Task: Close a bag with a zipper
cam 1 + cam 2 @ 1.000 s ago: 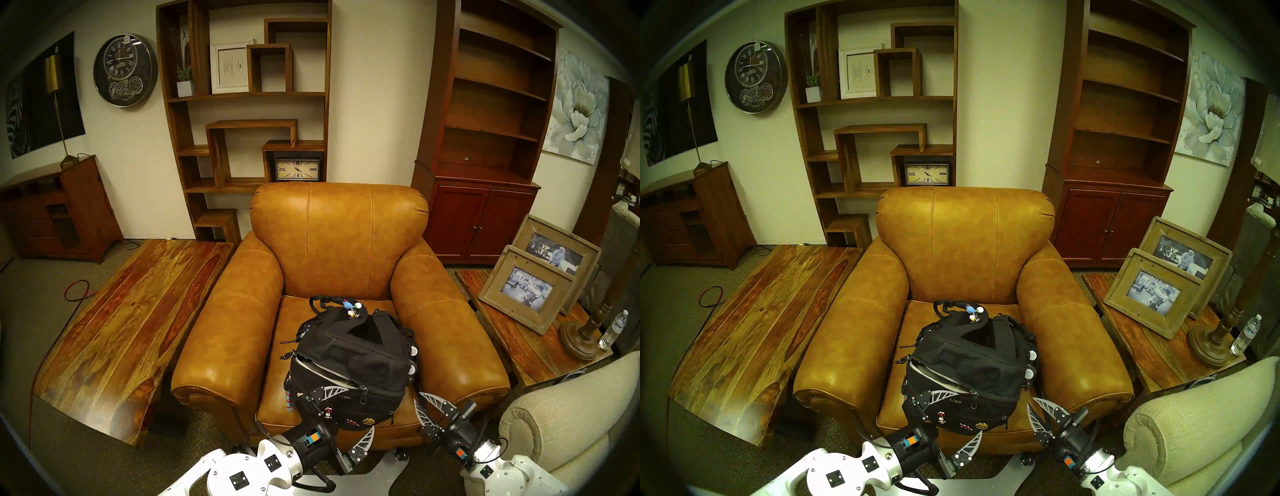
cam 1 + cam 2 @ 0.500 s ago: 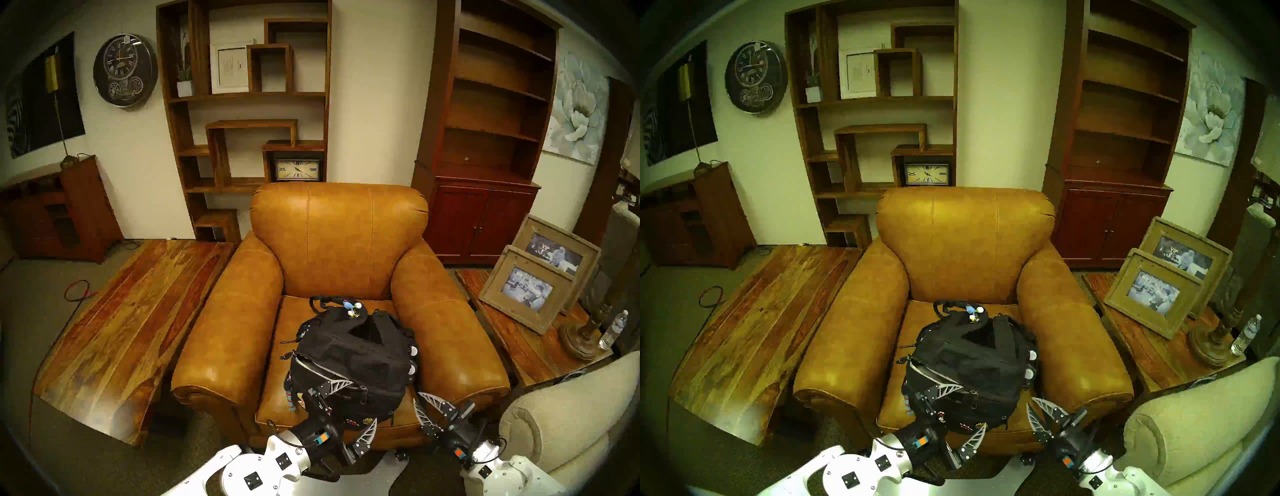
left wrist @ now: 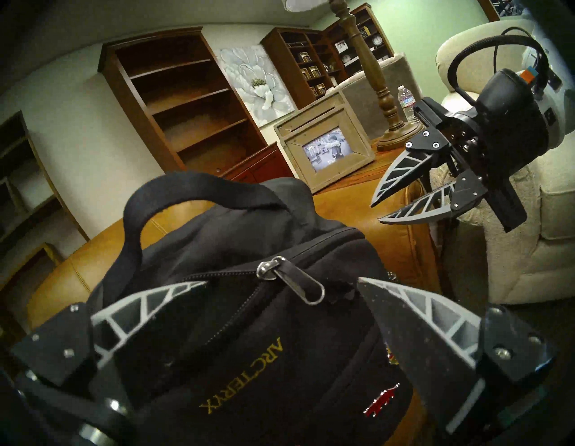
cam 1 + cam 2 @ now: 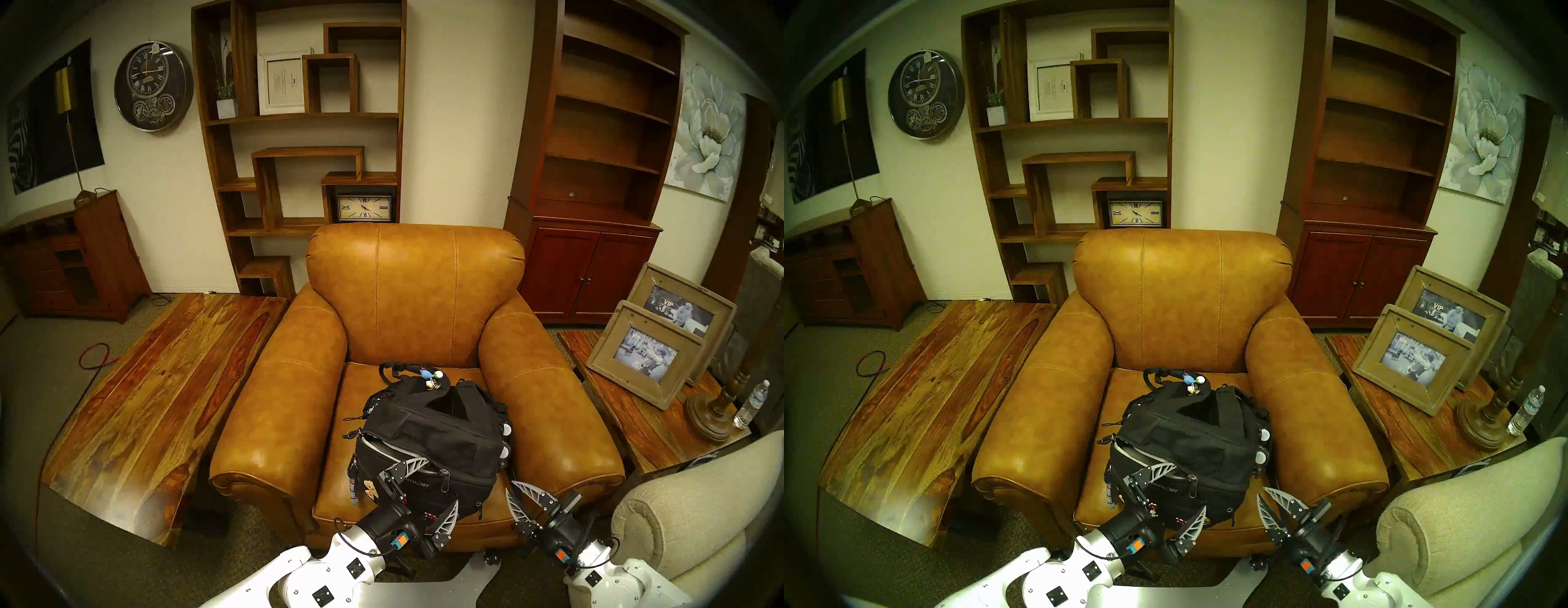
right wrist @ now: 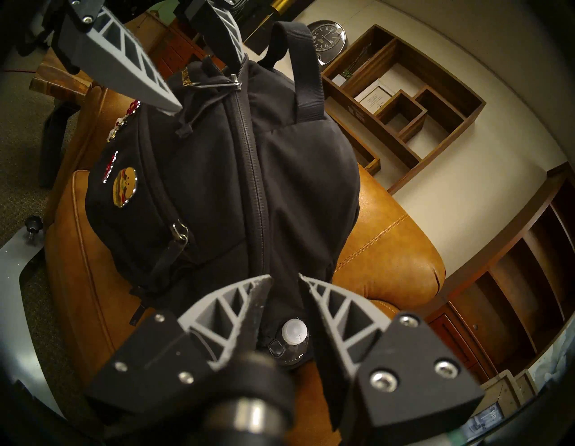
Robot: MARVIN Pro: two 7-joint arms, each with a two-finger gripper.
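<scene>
The black bag (image 4: 441, 429) (image 4: 1191, 441) lies on the leather armchair's seat, its lettering facing me. Its zipper (image 4: 382, 446) gapes on the left, showing pale grey lining, and is joined on the right (image 5: 252, 155). The dark pull (image 3: 298, 285) lies just above the lettering. My left gripper (image 4: 444, 479) (image 3: 282, 281) is wide open and straddles the bag's front, with the pull between its fingers and untouched. My right gripper (image 4: 510, 487) (image 5: 285, 276) hovers at the bag's right front corner, narrowly open and holding nothing.
The armchair (image 4: 415, 297) has thick armrests on both sides of the bag. A long wooden table (image 4: 148, 403) stands left. On the right are a side table with picture frames (image 4: 645, 361), a lamp and a water bottle (image 4: 751, 403), and a beige sofa (image 4: 679, 530).
My left arm has pushed forward and turned, bringing its open fingers further over the bag's front around the pull. The right gripper stayed in place and narrowed slightly.
</scene>
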